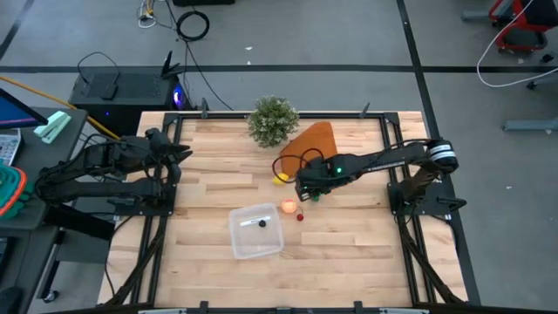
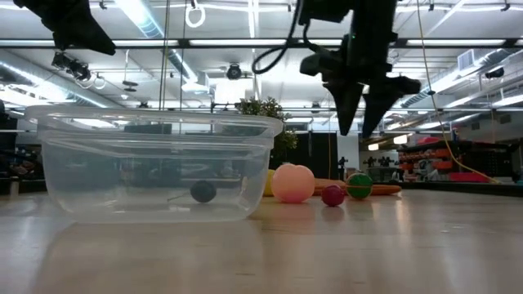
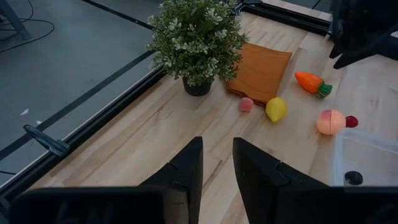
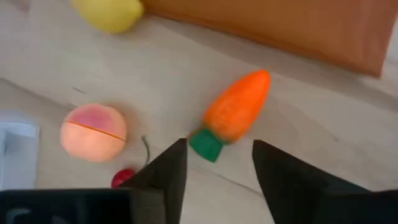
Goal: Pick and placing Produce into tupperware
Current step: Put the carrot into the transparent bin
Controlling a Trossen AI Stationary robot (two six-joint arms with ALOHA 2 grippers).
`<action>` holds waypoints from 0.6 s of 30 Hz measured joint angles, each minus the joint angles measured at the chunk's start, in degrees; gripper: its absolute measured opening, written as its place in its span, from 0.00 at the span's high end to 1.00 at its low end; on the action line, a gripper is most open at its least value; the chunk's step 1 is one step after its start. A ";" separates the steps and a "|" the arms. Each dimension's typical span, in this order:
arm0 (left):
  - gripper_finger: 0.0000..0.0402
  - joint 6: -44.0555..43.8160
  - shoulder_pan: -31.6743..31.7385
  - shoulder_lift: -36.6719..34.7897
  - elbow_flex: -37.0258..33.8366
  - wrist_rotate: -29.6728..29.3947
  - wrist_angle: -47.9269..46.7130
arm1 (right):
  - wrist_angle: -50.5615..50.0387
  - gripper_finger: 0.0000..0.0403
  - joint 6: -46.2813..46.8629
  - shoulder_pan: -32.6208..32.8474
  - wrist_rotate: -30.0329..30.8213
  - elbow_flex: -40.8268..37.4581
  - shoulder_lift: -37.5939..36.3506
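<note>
Right end effector [image 4: 214, 163], open and empty above the orange plastic carrot [image 4: 235, 112], should descend centred, straddling its body before closing.

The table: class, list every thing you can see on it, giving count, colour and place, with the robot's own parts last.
Tupperware: one, clear, front middle of the table.
Dark ball: one, black, inside the tupperware.
Peach: one, pink-orange, just right of the tupperware.
Cherry: one, red, beside the peach.
Carrot: one, orange with green top, under the right gripper.
Lemon: one, yellow, near the cloth's front edge.
Pink piece: one, small, beside the lemon.
Cloth: one, orange-brown, back middle.
Plant: one, green, back edge.
Left gripper: open, at the table's left edge.
Right gripper: open, above the carrot.
</note>
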 joint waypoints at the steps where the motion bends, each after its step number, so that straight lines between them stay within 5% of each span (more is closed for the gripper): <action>1: 0.76 0.00 -0.02 0.00 0.00 0.00 0.00 | 0.44 0.57 1.20 -0.18 -0.21 -0.87 -0.60; 10: 0.75 -0.02 0.00 0.00 0.00 0.00 0.02 | 6.77 0.25 5.55 -3.06 -0.71 -5.23 -0.66; 18: 0.76 -0.02 0.00 0.00 0.00 0.00 0.04 | 7.47 0.16 10.43 -5.17 -0.72 -6.26 1.92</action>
